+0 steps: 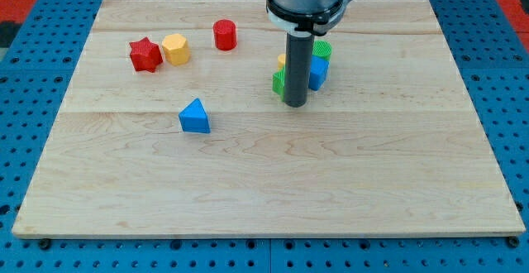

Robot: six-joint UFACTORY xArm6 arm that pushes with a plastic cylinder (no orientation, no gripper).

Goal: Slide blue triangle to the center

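The blue triangle [195,117] lies on the wooden board [264,182], left of the middle. My tip [296,104] rests on the board to the triangle's right, a clear gap away, just above the board's middle. The rod stands in front of a cluster of blocks: a green block [279,81] at its left, a blue block [318,73] at its right, another green block [322,50] behind that, and a yellow block [283,59] mostly hidden by the rod.
At the view's upper left sit a red star [145,55], a yellow hexagon [175,49] touching it, and a red cylinder [225,35]. The board lies on a blue pegboard surface [33,99].
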